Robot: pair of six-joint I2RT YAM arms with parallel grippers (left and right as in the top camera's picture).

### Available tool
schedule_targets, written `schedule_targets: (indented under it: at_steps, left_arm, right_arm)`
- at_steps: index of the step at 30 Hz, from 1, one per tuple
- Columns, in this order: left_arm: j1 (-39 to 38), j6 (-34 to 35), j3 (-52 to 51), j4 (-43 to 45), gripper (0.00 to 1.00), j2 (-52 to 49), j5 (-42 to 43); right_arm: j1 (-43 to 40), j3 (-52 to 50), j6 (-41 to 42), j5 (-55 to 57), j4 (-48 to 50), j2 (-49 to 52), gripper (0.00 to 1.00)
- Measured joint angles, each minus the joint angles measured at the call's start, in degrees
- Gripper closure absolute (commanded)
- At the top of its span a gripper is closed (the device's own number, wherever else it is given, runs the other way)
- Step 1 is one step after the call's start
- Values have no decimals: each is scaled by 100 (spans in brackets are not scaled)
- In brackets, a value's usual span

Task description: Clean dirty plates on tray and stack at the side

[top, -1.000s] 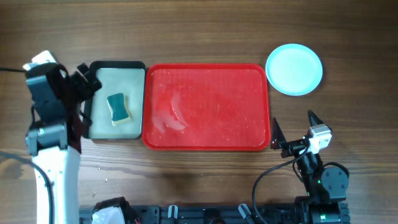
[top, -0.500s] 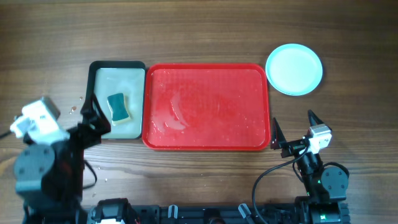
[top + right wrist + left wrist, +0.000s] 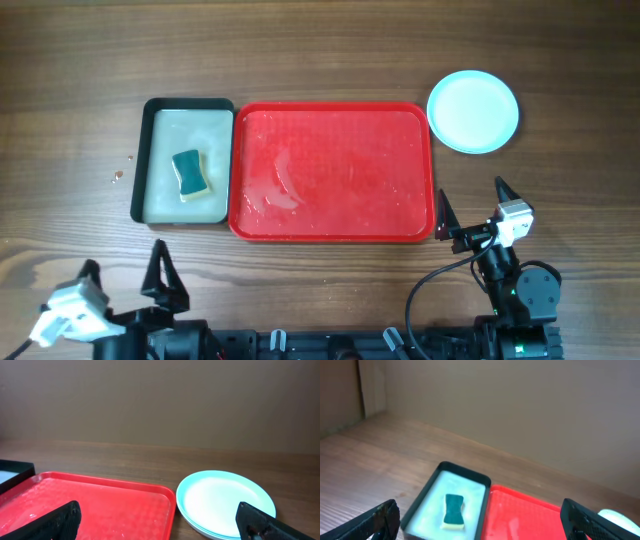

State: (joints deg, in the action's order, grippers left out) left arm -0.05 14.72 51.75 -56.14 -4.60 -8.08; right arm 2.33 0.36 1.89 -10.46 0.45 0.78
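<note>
The red tray (image 3: 331,106) lies mid-table with wet smears on its floor and no plate on it. Pale turquoise plates (image 3: 473,111) are stacked on the table off its far right corner; in the right wrist view the plates (image 3: 225,502) show further rims beneath the top one. My left gripper (image 3: 123,262) stands open and empty at the near left edge, facing the trays from a distance (image 3: 482,522). My right gripper (image 3: 470,190) is open and empty just off the tray's near right corner, and in its own view the right gripper (image 3: 157,522) looks over tray and plates.
A smaller black-rimmed tray (image 3: 139,160) with a pale wet inside abuts the red tray's left side; a green-and-yellow sponge (image 3: 190,174) lies in it. Water drops (image 3: 118,176) dot the wood to its left. Cables and arm bases line the near edge.
My left arm has drawn back from beside the black-rimmed tray to the table's near left edge. The right arm, tray and plates have not moved.
</note>
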Motion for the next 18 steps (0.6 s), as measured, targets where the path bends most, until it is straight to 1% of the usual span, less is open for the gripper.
schedule_targets:
  at_steps: [4, 7, 10, 13, 15, 18]
  left_arm:
    - [-44, 197, -697, 118, 0, 254, 20]
    - [-44, 391, -1078, 656, 0, 345, 44]
    - [-44, 713, -1497, 1770, 0, 380, 46]
    - [-44, 879, -2044, 3438, 0, 385, 107]
    - [-44, 946, -2636, 5029, 0, 391, 264]
    - [-44, 984, -3226, 6231, 0, 391, 439]
  right_arm:
    - [0, 0, 0, 0, -2, 0, 0]
    - [0, 0, 0, 2, -2, 0, 0]
    - [0, 0, 0, 0, 0, 0, 0]
    - [0, 0, 0, 2, 0, 0, 0]
    - [0, 0, 0, 0, -4, -2, 0]
    - [0, 0, -2, 2, -2, -2, 0]
